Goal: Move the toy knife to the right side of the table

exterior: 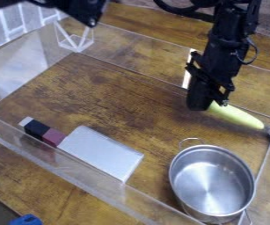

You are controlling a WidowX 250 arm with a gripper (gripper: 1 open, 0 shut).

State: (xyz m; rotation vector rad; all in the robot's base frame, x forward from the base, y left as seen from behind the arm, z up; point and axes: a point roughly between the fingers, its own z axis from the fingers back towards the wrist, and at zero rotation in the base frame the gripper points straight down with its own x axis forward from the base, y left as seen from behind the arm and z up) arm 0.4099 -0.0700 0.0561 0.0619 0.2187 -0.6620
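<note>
Toy knife [240, 116], slim yellow-green handle, under shut end effector [205, 101]

Yellow-green toy knife [240, 117] flat on the table [125, 97], near right wall.

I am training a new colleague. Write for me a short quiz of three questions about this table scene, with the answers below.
1. True or false: the toy knife lies inside the steel pot.
2. Which thing lies nearest the front-left wall of the table? A) the pot B) the grey cleaver C) the toy knife
3. Fill in: the gripper points ____ at the handle end of the toy knife.

Key
1. False: it lies on the wood, beyond the pot, near the right wall.
2. B
3. Down; its fingers are shut.
</note>
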